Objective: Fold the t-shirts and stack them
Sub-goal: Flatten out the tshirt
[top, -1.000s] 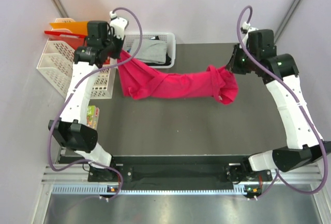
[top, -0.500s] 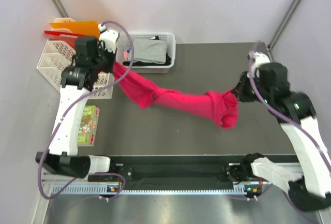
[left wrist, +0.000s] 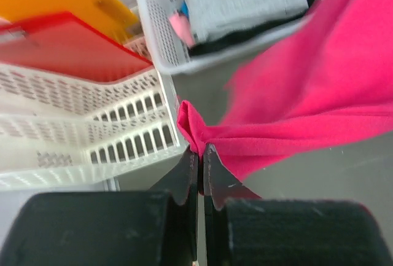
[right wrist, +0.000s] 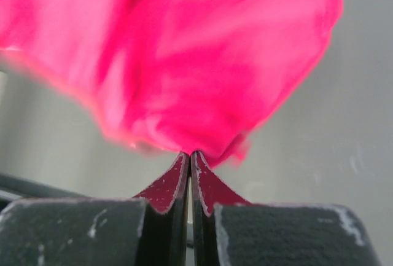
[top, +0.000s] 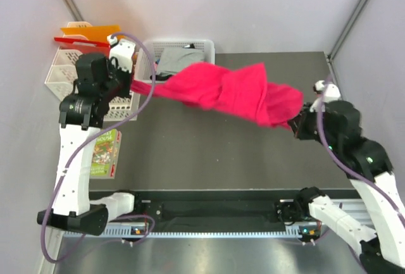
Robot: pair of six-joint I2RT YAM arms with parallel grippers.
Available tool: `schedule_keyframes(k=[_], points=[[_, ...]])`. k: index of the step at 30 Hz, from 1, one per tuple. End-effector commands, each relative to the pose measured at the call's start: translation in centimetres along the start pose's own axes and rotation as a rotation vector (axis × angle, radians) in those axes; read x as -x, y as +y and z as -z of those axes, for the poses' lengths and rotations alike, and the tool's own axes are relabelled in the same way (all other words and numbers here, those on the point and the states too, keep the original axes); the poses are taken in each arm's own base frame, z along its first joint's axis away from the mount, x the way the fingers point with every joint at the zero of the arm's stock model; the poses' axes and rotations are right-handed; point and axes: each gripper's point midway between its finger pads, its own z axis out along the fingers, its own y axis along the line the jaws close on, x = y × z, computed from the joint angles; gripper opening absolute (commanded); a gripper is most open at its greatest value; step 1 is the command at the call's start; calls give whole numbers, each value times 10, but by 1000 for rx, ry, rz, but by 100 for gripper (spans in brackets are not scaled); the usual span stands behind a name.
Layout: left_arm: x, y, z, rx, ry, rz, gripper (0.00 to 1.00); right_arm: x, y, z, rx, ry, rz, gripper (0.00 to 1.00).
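Top external view shows the bright pink-red cloth t-shirt (top: pixel 231 90) hanging twisted between the left gripper (top: pixel 134 87) and the right gripper (top: pixel 297 122), each clamped on only a thin edge, so a hard tug could pull it free.

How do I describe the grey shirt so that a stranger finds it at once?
At the far left corner of the table stands a white basket. The grey shirt lies inside it, on a black shirt. No other cloth here is grey.
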Motion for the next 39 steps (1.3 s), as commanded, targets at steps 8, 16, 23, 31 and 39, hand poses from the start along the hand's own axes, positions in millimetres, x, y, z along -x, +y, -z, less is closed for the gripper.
schedule_keyframes(k=[8,16,23,31,39], points=[[108,40,-61,60,-68,1,0,115,10,-92,-112,7,11,0],[35,35,-38,112,-10,-21,0,65,-9,-50,-135,13,5,0],[99,47,9,146,-179,-35,0,144,10,14,-86,-207,32,0],[154,44,86,132,-401,-74,0,202,39,94,37,-423,20,0],[112,11,134,16,-368,-88,0,168,28,153,44,-443,4,0]])
